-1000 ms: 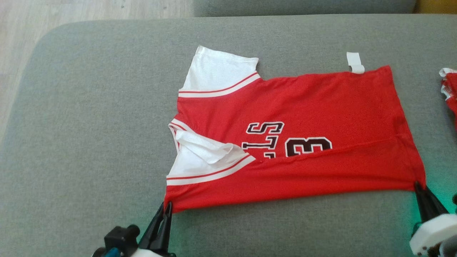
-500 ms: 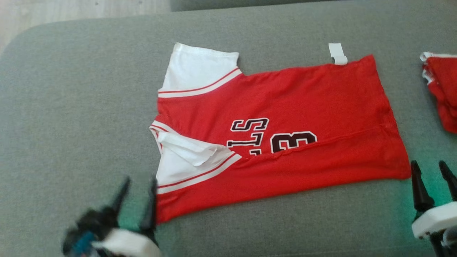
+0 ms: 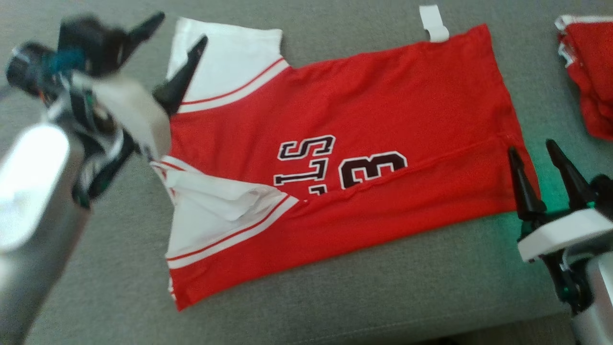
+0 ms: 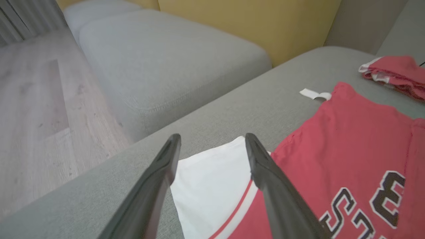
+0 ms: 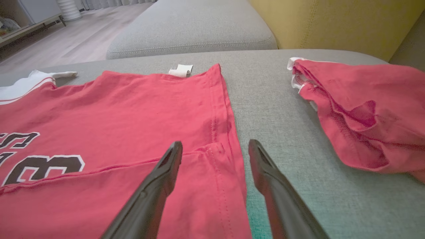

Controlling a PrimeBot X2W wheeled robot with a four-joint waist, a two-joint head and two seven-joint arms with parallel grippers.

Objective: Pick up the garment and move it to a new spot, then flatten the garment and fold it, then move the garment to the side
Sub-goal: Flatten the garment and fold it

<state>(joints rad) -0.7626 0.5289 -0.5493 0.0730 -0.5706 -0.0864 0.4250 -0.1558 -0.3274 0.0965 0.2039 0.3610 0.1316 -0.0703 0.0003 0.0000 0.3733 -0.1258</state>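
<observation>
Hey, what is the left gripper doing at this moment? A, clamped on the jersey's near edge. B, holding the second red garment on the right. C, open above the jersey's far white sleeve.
C: the left gripper has its jaws apart, and the white sleeve of the jersey shows between them in the left wrist view, with nothing held.

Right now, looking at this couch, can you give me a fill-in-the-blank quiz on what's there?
1. The shirt spread on the grey cushion is mostly ____ with white sleeves.
2. The left hand and the right hand are both ____, gripping nothing.
3. The small tag at the shirt's far edge is ____.
4. A second, bunched-up garment lies on the robot's ____ side.

Missing words: red; open; white; right.
</observation>
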